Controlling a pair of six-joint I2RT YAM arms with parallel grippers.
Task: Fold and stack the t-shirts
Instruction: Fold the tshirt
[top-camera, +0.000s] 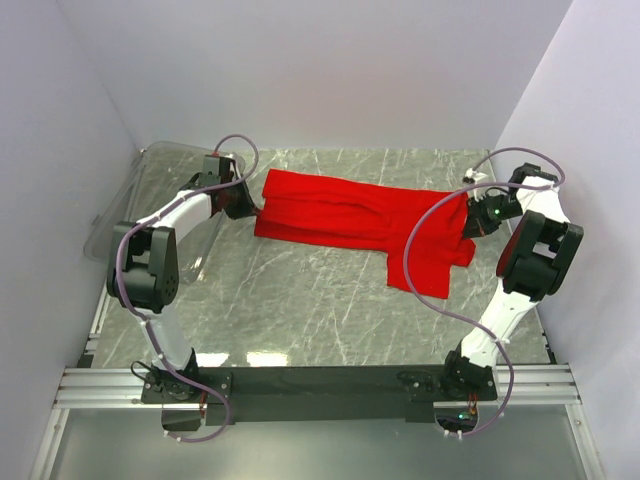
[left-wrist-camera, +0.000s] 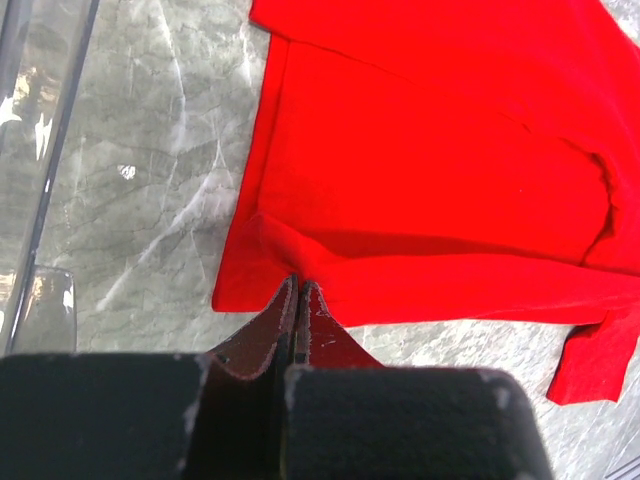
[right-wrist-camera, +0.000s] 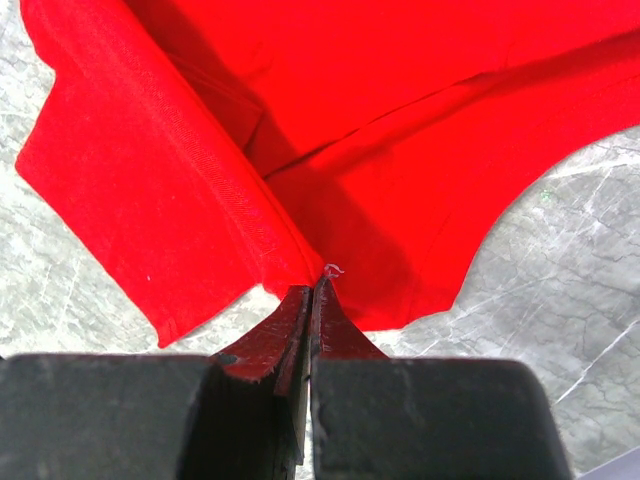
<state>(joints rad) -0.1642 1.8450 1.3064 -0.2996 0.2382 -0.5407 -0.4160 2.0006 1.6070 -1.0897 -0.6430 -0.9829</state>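
Top external view: a red t-shirt (top-camera: 350, 215) lies partly folded across the far half of the marble table (top-camera: 300, 300). The left gripper (top-camera: 245, 205) sits at its left edge, beside a clear bin (top-camera: 150, 170), and the right gripper (top-camera: 470, 222) at its right edge. Left wrist view: the jaws are clamped on a pinch of the shirt's edge. Right wrist view: the jaws are pressed together on a red fold, with a tiny white thread (right-wrist-camera: 333, 269) at the tips.

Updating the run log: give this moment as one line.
left tool: shut on t-shirt | right tool: shut on t-shirt | t-shirt: lying on table
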